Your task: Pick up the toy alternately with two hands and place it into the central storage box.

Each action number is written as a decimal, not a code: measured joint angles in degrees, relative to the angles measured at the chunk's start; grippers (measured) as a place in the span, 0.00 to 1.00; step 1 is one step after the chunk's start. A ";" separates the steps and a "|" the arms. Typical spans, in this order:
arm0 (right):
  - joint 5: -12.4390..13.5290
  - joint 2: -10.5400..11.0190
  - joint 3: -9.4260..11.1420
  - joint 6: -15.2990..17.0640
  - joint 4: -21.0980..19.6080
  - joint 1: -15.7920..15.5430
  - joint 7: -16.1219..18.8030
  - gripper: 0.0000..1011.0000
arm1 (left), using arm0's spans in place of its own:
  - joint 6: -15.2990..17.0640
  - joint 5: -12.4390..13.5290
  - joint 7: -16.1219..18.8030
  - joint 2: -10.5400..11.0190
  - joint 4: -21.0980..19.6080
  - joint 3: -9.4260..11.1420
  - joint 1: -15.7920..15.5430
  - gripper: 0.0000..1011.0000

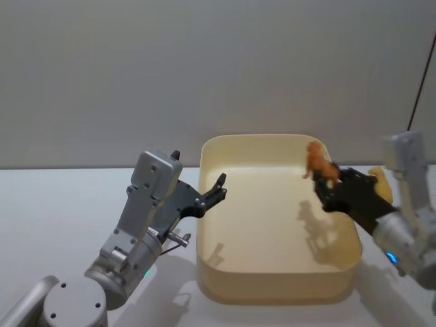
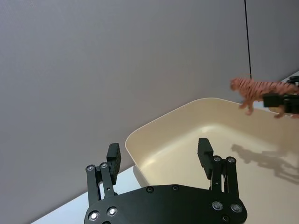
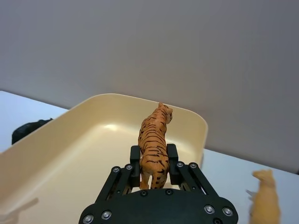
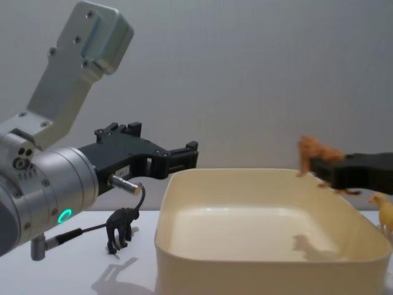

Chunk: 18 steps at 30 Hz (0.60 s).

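Observation:
An orange striped toy tiger (image 1: 319, 165) (image 3: 155, 142) (image 4: 318, 155) (image 2: 256, 92) hangs in the air over the right side of the cream-yellow storage box (image 1: 225, 289) (image 4: 245, 270) (image 3: 56, 154) (image 2: 154, 135). My right gripper (image 1: 325, 185) (image 3: 153, 161) (image 4: 325, 169) is opening around its hindquarters, above the box's right wall. Beside the box's left rim my left gripper (image 1: 218, 189) (image 2: 160, 156) (image 4: 187, 155) hovers open with nothing between its fingers. A black toy ape (image 4: 121, 227) (image 3: 29, 130) stands on the table left of the box, below the left gripper.
A yellow toy animal (image 1: 381, 180) (image 3: 265, 198) (image 4: 385, 212) stands on the white table just right of the box. A grey wall rises behind the table. A black cable (image 1: 421, 75) hangs at the far right.

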 joint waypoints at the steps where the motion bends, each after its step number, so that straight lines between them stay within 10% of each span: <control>1: -0.19 -0.39 -0.21 0.09 0.58 0.61 0.26 0.31 | 0.00 0.00 0.00 0.00 0.00 0.00 0.00 0.99; 18: -1.53 -3.37 -1.50 0.69 4.93 5.53 1.97 0.85 | 0.00 0.00 0.00 0.00 0.00 0.00 0.00 0.99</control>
